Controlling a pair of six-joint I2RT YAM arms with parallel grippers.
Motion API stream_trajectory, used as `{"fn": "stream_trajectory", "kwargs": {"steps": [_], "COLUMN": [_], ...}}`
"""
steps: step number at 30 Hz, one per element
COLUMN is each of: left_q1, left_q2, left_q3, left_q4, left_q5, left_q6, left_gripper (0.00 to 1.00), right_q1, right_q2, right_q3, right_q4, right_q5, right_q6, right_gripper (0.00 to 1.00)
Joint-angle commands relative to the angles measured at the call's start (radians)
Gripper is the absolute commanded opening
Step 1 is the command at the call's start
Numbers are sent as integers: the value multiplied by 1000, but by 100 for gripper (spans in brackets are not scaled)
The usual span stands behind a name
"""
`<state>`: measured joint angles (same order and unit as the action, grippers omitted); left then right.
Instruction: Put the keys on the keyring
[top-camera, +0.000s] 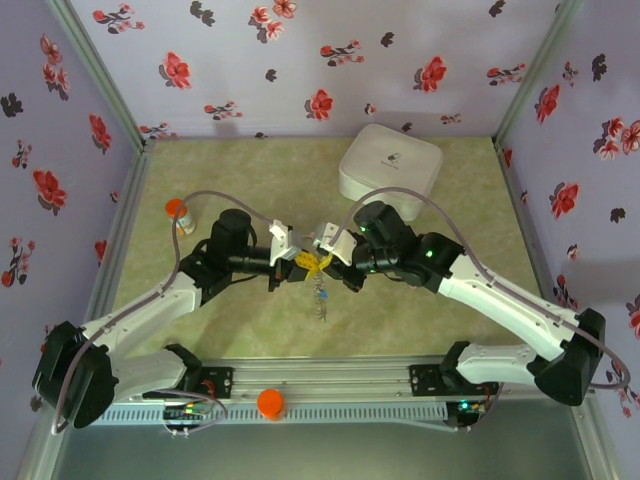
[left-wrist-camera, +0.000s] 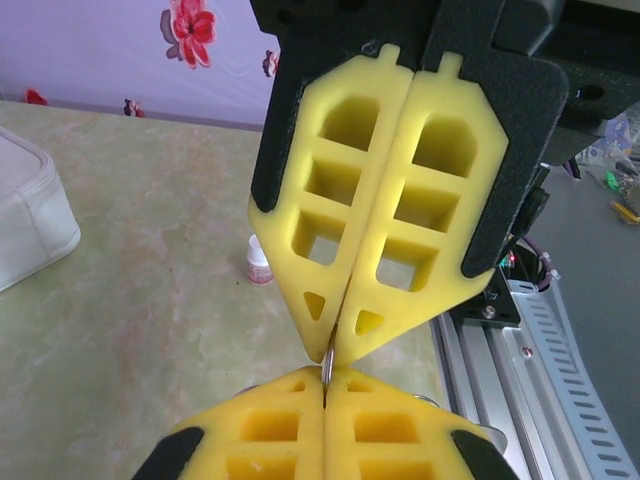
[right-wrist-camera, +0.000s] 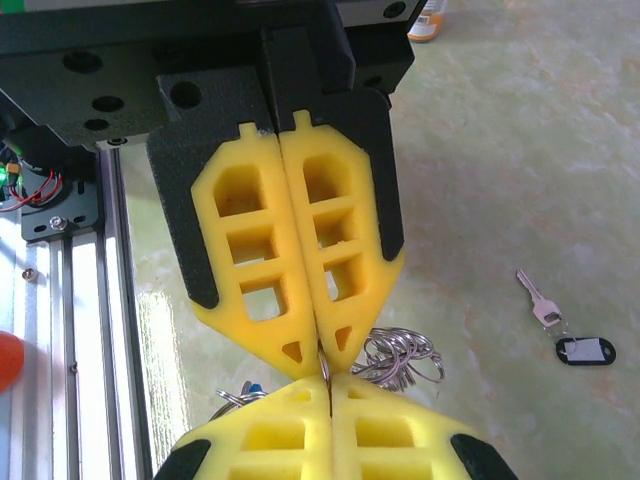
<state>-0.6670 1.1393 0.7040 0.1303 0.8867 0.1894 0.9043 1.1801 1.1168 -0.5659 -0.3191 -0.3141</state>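
My left gripper (top-camera: 300, 264) and right gripper (top-camera: 325, 260) meet tip to tip above the middle of the table. Both are shut on the thin metal edge of the keyring (left-wrist-camera: 327, 360), which runs between the two pairs of yellow pads. In the right wrist view a tangle of silver ring loops (right-wrist-camera: 400, 355) hangs beside the pinched keyring (right-wrist-camera: 325, 362). A scrap of a blue key head (right-wrist-camera: 250, 388) peeks out behind my right pads. The silver key with the black tag (right-wrist-camera: 560, 325) lies flat on the table, apart from the grippers, seen from above as the key (top-camera: 321, 300).
A white rounded square box (top-camera: 390, 165) stands at the back right. A small white bottle with an orange cap (top-camera: 180, 213) stands at the left. The metal rail (top-camera: 330, 385) runs along the near edge with an orange knob (top-camera: 271, 402). Floral walls close in three sides.
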Motion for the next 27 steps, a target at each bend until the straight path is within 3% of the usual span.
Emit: {"fn": "stream_trajectory", "kwargs": {"steps": [1, 5, 11, 20, 27], "left_q1": [-5, -5, -5, -5, -11], "left_q2": [-20, -62, -72, -24, -9], "left_q3": [-34, -124, -243, -278, -269], "left_q4": [98, 323, 718, 966, 974], "left_q5": [3, -84, -90, -12, 21], "left_q6": [-24, -101, -264, -403, -423], "left_gripper": [0, 0, 0, 0, 0], "right_q1": [-33, -138, -144, -120, -87], "right_q2": [-82, -219, -364, -312, -279], "right_q3": [-36, -210, -495, -489, -478], "right_q4": [141, 351, 785, 822, 876], "right_q5": [-56, -146, -198, -287, -287], "right_q6": [75, 205, 227, 186, 191], "right_gripper": [24, 38, 40, 34, 30]}}
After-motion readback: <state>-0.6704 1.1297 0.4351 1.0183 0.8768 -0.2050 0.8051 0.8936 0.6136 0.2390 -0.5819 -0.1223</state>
